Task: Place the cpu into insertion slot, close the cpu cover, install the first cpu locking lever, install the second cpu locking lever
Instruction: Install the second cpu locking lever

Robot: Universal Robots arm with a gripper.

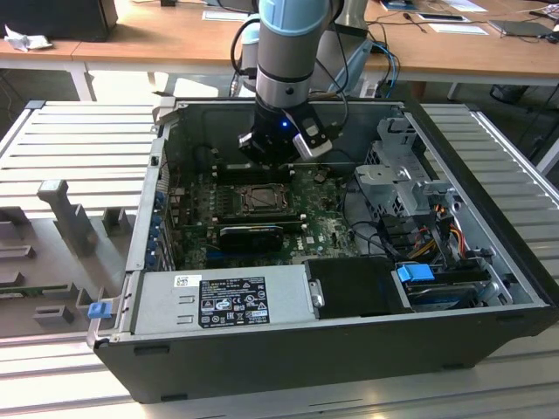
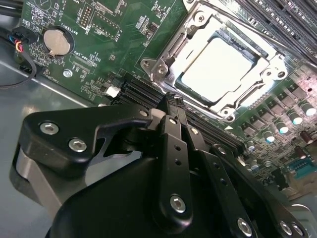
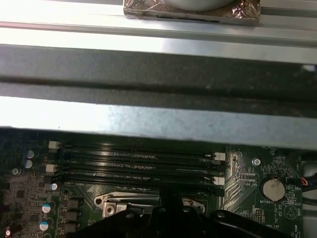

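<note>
Nearest the lens in the second wrist view we record the gripper (image 2: 171, 101), its black linkages and bolted finger arms taking up the lower part of the picture. The fingers (image 2: 174, 130) stand drawn together, tip against tip, with nothing visible between them; we judge the hand closed and empty.

Just beyond the fingertips lie black memory slots (image 2: 143, 91), and past them the insertion slot (image 2: 218, 67) on the green motherboard (image 2: 89, 44). The cpu (image 2: 214, 70) sits flat inside the slot, its pale metal top brightly lit. The cpu cover (image 2: 173, 47) lies down around it, its window framing the chip. We cannot tell how the locking levers stand.

A round coin cell (image 2: 55, 41) is seated on the board, well apart from the socket.

In the exterior view we note the arm reaching down into an open computer case (image 1: 288, 349), the gripper (image 1: 266, 159) hanging just above the board at the far edge of the insertion slot (image 1: 260, 201). A grey power supply (image 1: 223, 301) occupies the near side of the case.
</note>
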